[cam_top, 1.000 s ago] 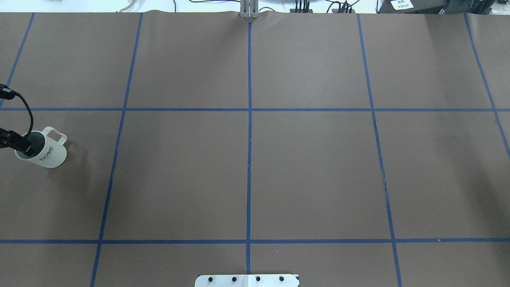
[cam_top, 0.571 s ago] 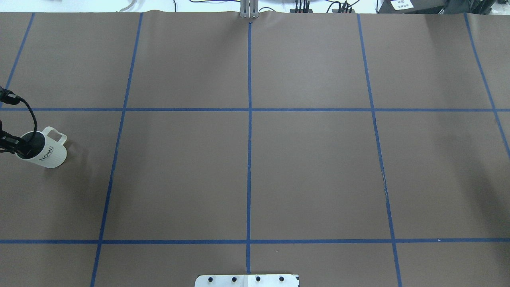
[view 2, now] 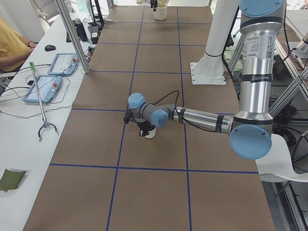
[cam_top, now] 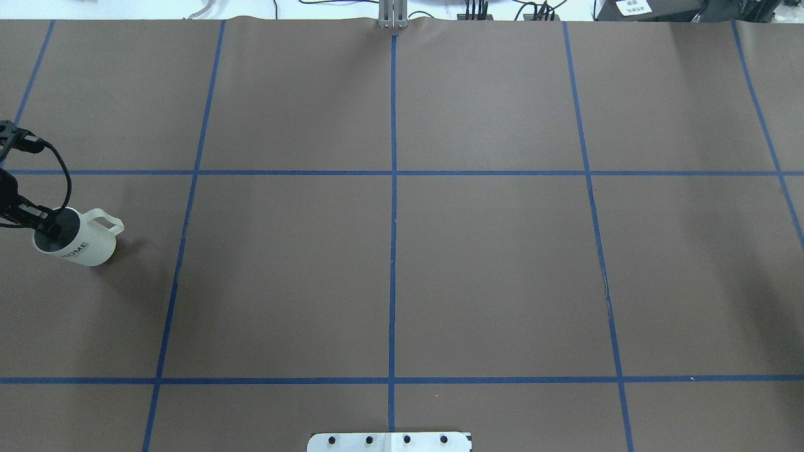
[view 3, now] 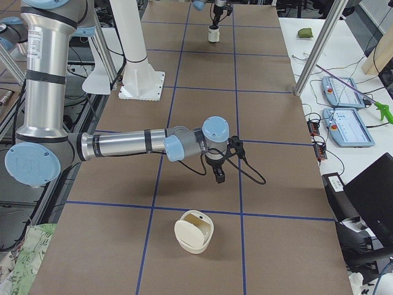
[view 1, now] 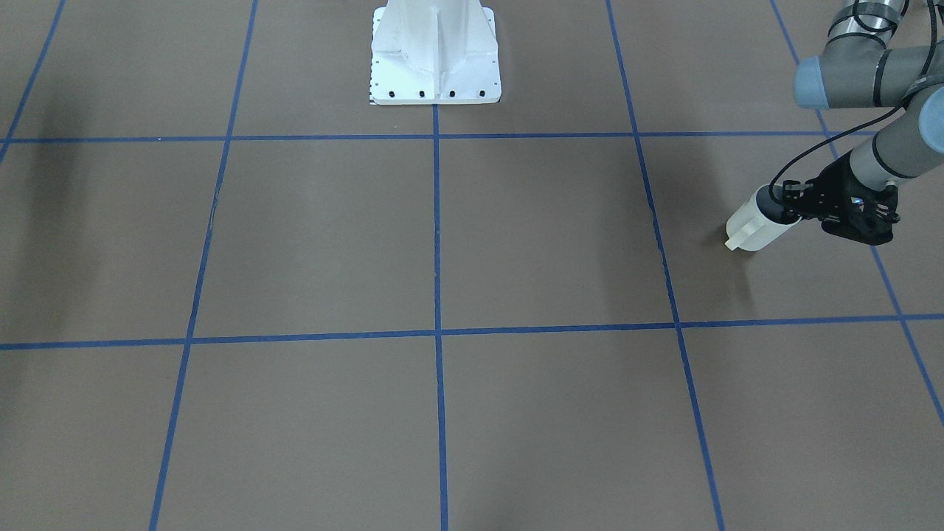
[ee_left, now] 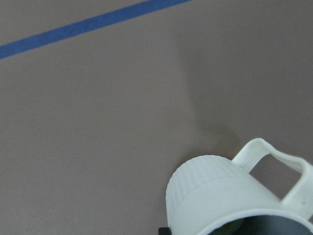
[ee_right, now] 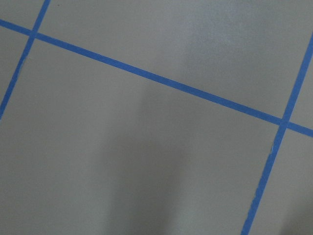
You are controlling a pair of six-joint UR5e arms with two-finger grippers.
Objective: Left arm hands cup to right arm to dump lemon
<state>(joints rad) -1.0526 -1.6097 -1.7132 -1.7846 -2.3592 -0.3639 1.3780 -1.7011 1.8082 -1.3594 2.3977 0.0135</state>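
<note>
The cream-white cup [cam_top: 81,242] with a loop handle hangs tilted at the table's far left, its base pointing toward the table's middle. My left gripper [cam_top: 45,227] is shut on its rim, one finger inside the grey mouth. The front view shows the same grip [view 1: 790,210] on the cup [view 1: 756,225]. In the left wrist view the cup [ee_left: 220,191] fills the lower right corner. A thin yellow-green sliver there, the lemon [ee_left: 226,229], shows just inside the rim. My right gripper [view 3: 218,177] hangs over the table's right end; whether it is open or shut I cannot tell.
A cream open-mouthed container [view 3: 194,232] lies on the brown mat near the right gripper. The white robot base plate [view 1: 435,74] stands at the middle of the robot's side. Blue tape lines grid the mat. Control pendants [view 2: 48,79] and a person's arm lie on the side bench.
The left gripper has carried the cup a little toward the table's middle. The cup still tilts and its handle has turned only a little.
</note>
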